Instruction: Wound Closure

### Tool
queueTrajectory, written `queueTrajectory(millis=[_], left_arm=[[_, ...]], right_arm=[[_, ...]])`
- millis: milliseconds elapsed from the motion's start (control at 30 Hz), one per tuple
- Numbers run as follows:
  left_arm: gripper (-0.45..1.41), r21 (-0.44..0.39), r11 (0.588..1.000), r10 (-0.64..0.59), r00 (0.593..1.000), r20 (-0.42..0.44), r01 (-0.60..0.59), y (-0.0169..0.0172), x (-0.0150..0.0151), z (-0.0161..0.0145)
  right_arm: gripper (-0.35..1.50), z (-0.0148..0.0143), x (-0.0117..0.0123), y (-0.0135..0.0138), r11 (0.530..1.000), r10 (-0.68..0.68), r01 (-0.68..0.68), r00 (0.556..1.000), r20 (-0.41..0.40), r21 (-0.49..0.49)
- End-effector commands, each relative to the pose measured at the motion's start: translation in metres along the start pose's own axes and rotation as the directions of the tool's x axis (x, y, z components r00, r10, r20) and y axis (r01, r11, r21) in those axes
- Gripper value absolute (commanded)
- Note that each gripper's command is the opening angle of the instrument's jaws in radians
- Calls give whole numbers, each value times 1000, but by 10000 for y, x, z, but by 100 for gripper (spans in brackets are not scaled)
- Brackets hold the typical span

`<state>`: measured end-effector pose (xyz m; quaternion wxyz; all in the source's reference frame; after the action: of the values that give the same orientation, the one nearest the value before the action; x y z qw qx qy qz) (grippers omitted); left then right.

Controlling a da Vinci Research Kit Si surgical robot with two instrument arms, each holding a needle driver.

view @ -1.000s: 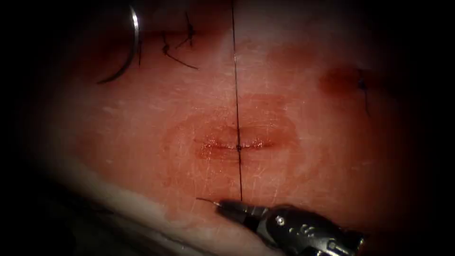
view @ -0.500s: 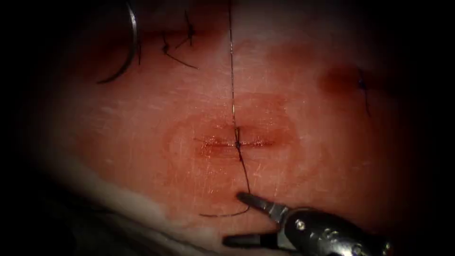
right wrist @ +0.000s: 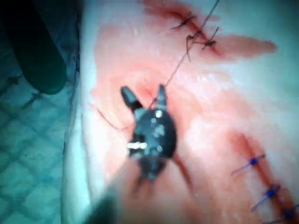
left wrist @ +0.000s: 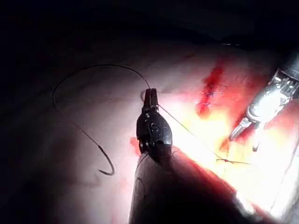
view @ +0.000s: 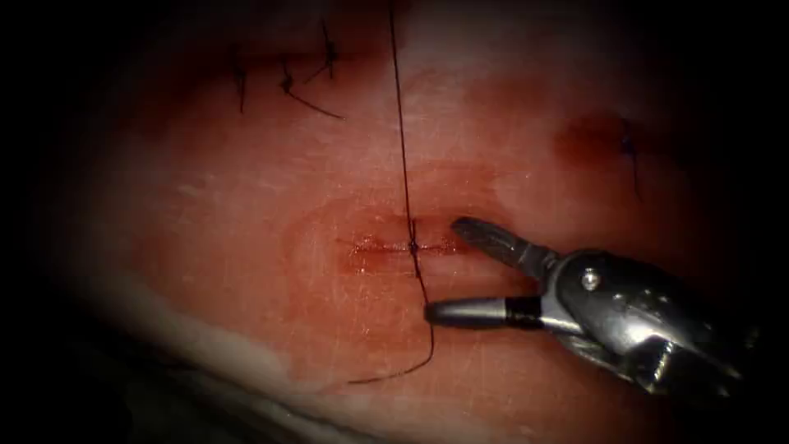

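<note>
Endoscope first: my right tool point(view: 440, 267) has jaws wide, holding nothing, just right of the thread point(view: 403, 148) by the cut point(view: 403, 245), one knot point(view: 413, 246) in. Left wrist: left tool point(left wrist: 150, 93) is clamped on thread, needle point(left wrist: 108, 164) hanging loose above the tissue point(left wrist: 93, 116). Tail uncut, I reckon.

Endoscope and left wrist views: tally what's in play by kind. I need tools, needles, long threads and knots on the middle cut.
Tools: 2. The left tool is shut on the thread; the right tool is open and holds nothing.
Needles: 1. The needle hangs above the tissue, not in it.
Long threads: 1.
Knots on the cut: 1, the knot.
Total: 5.
</note>
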<state>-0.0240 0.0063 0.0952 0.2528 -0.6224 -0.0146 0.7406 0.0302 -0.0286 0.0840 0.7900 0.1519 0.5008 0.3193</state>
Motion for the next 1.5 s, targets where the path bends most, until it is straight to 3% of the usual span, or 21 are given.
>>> queueTrajectory(millis=[33,400,667,1500], left_arm=[[-45,-8,1000,7,1000,-5,-7,5,-5,8],[-45,-17,1000,6,1000,-9,-6,19,-2,6],[-45,-21,1000,16,1000,-11,-16,24,7,1],[-45,-31,999,22,1000,-15,-22,38,22,-3]], right_arm=[[131,25,1,11,1000,1,-1,1000,-5,-14],[133,63,-2,27,999,-3,4,1000,4,-48],[133,68,-13,40,998,-14,15,1000,28,-56],[128,102,-12,30,999,-16,16,1000,10,-51]])
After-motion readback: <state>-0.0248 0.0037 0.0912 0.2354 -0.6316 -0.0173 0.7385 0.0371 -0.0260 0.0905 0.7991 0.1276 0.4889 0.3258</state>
